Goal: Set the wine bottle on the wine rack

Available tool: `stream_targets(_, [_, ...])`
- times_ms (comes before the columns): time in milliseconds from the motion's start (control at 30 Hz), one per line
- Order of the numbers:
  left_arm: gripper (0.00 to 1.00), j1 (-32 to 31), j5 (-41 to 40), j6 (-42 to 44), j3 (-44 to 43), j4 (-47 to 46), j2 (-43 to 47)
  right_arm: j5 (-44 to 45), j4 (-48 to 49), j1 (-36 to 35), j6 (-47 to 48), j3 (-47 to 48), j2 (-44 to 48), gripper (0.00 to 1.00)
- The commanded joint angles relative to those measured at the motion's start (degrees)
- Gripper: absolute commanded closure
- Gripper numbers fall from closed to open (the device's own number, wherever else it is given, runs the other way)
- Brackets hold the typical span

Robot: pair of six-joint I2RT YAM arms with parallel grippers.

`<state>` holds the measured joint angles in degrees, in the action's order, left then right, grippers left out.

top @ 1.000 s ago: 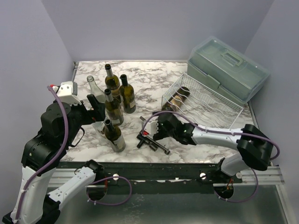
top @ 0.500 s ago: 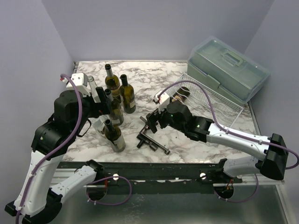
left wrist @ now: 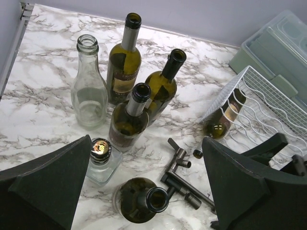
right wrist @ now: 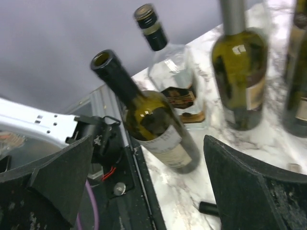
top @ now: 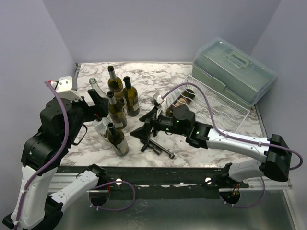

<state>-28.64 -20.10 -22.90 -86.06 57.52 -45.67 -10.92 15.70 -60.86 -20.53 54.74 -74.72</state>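
Done: one bottle [top: 184, 99] lies in the wine rack [top: 220, 108], far right | Left to do: other bottles [top: 130, 100] stand on the desk [top: 158, 76], left | Hands: left hand [top: 98, 109] and right hand [top: 144, 125] open, empty.

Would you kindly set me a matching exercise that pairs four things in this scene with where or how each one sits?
Things:
1. tall clear bottle
2. dark metal tool
3. plastic box
4. wine rack

States:
A. lying flat on the table
B. holds one dark bottle on its side
C. standing upright, uncapped
D. lid closed, behind the rack

Pairs: 1-C, 2-A, 3-D, 4-B
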Motion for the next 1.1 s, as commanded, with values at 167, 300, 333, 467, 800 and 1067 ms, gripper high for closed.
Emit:
stream_targets(167, [0.01,-0.3,-3.0,-1.4,-2.6,2.7,2.2,10.2,2.1,-10.7,6.2,9.2,-9.7,0.01])
stream_targets(300, [0.01,-0.3,-3.0,-1.7,-4.2,3.4,2.7,16.0,-1.2,-11.5,7.6,14.1,-13.6,0.04])
stream_targets(333, [0.01,-0.3,-3.1,-1.9,-4.2,3.5,2.9,16.2,-1.7,-11.7,8.1,15.4,-14.4,0.05])
stream_targets(467, [0.01,-0.3,-3.0,-3.2,-3.8,3.4,3.8,21.2,-1.6,-14.2,9.9,18.6,-17.6,0.09])
stream_targets(800, [0.01,-0.3,-2.6,-3.6,-2.6,3.4,4.9,34.3,3.6,-18.8,12.1,19.1,-22.4,0.19])
stream_targets(1067, [0.01,-0.3,-1.8,-4.0,-2.3,3.8,5.8,37.0,11.9,-18.8,11.5,15.7,-24.7,0.28])
